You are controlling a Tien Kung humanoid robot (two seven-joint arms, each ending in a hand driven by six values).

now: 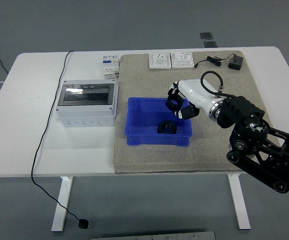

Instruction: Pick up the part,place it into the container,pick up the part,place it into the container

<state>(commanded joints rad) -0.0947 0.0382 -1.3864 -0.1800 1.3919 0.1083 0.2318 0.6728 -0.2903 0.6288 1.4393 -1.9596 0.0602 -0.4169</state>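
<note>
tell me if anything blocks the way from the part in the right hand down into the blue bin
Nothing visible does. The right hand holds the black ring part over the open blue bin, above its right half. The only thing inside is another black part on the floor, leaving free space around it.

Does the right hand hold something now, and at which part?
Yes: the right hand holds a black ring-shaped part over the blue container; the exact grip point cannot be told.

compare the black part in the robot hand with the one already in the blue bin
The held black part is gripped in the right robot hand above the blue bin, near its right side; the other black part lies loose on the bin's floor. The held one is partly hidden by fingers; the resting one shows its ring shape fully. Both are small, black and ring-like.
</note>
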